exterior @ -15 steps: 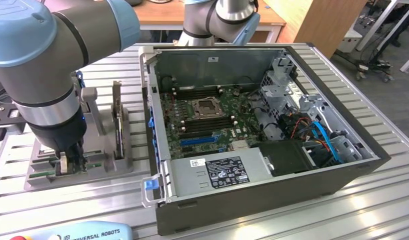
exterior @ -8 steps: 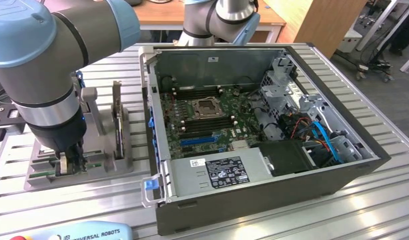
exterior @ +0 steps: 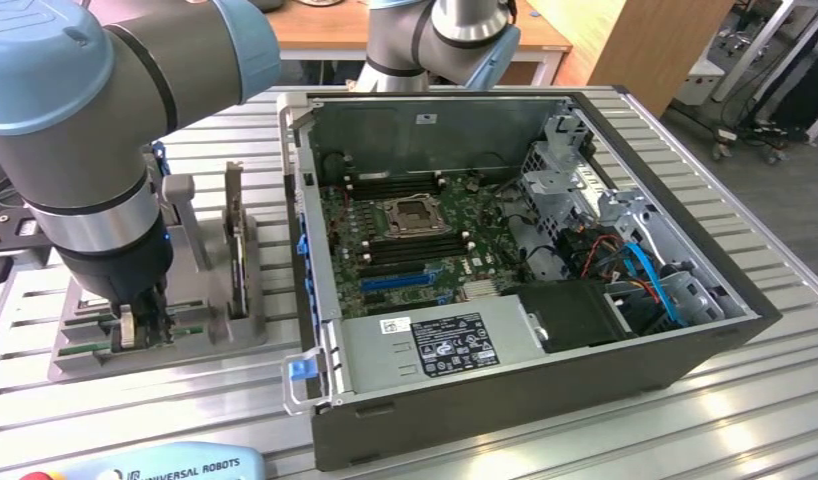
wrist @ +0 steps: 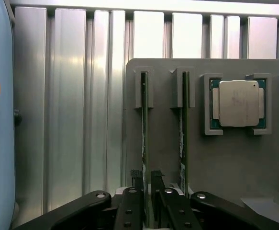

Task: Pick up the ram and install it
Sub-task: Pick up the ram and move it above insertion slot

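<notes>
**Ram gripped, not yet lifted**

The gripper [wrist: 147, 176], jaws narrow, appears pinched on the ram [wrist: 144, 124], which stands edge-up in the gray holder [wrist: 225, 158], in the slot nearest the holder's edge. The ram is not yet installed in the computer case [exterior: 516, 385] beside the holder.

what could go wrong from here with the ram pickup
1. The gripper is down over the ram while a second ram stick stands in the next slot, so it might get knocked.
2. The ram sits in a narrow slot of the grey fixture, and a skewed lift could bind it.
</notes>
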{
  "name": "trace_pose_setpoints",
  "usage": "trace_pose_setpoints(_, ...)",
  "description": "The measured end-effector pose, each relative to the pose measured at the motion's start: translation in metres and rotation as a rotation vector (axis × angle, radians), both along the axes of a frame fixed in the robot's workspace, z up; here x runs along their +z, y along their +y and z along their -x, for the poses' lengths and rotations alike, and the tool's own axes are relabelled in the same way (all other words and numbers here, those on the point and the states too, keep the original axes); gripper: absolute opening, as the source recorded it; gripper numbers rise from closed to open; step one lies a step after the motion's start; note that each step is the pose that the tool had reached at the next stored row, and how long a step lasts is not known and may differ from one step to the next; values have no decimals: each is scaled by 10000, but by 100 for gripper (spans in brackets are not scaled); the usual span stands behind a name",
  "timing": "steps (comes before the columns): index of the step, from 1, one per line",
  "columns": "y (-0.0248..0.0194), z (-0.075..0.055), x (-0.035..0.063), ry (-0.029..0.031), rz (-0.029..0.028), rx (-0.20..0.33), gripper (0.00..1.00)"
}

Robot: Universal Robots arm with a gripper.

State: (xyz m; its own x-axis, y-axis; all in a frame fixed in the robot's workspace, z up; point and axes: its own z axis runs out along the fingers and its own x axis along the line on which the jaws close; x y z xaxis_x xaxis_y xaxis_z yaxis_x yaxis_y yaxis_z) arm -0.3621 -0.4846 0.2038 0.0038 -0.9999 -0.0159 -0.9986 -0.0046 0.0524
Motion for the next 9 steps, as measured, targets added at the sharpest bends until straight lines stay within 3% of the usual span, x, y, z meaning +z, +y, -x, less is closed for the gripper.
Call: trace_pose_setpoints(9, 3, 0, -10, -1, -1, 0, 21)
